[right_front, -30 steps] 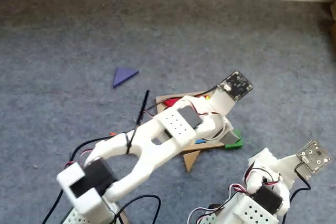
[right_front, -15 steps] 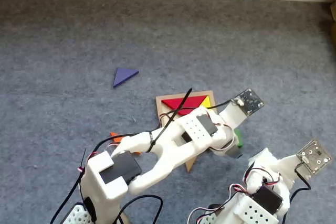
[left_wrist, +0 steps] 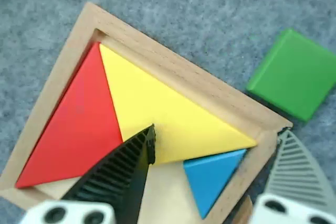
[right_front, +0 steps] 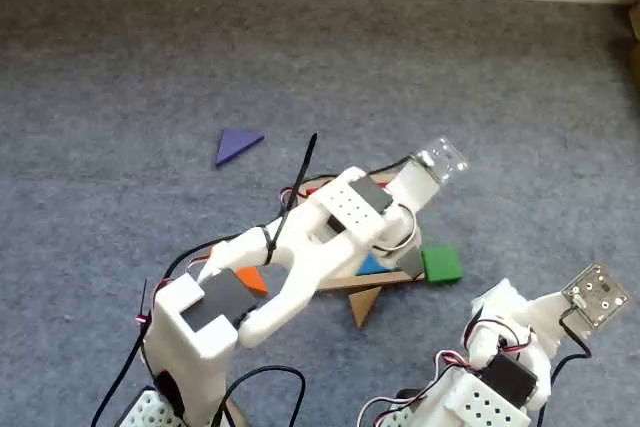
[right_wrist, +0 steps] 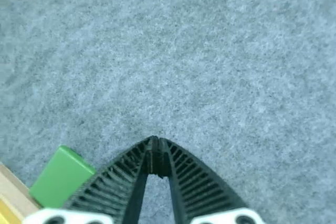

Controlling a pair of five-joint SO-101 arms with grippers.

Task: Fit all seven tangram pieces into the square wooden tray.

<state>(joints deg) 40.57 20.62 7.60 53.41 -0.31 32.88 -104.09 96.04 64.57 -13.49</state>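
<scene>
Surface: table (right_front: pixel 150 67) covered in grey, short-napped, carpet-like fabric.

Square wooden tray (left_wrist: pixel 173 69): pale wood, raised rim, flat floor. It sits near the middle of the table, under the left arm (right_front: pixel 300 257).

Tray contents:
- Large red triangle (left_wrist: pixel 73 129), smooth and matte, against one rim.
- Large yellow triangle (left_wrist: pixel 168 114), flush beside the red one, with its long side along the adjoining rim.
- Small blue triangle (left_wrist: pixel 210 174), touching the yellow piece.
- Part of the floor is bare wood.

Outside the tray:
- Green square (left_wrist: pixel 294 74), thick and flat-faced, on the fabric just beside the rim, on the side towards the table's right edge.
- Purple triangle (right_front: pixel 237 145), well apart, towards the far-left of the table.
- Orange piece (right_front: pixel 250 280), left of the tray and partly covered by the left arm.
- Tan triangular shape (right_front: pixel 364 304), at the tray's near edge. Cannot tell whether it is a piece.

Left arm: stretched from the near-left corner across the tray. Left end effector (left_wrist: pixel 217 131) is spread wide, with one ribbed finger over the yellow and red pieces and the other past the rim. It grips nothing.

Right arm (right_front: pixel 500 347): folded at the near-right corner. Right end effector (right_wrist: pixel 156 153) has its ribbed fingers pressed together with nothing between them, pointing at bare fabric near the green square.
</scene>
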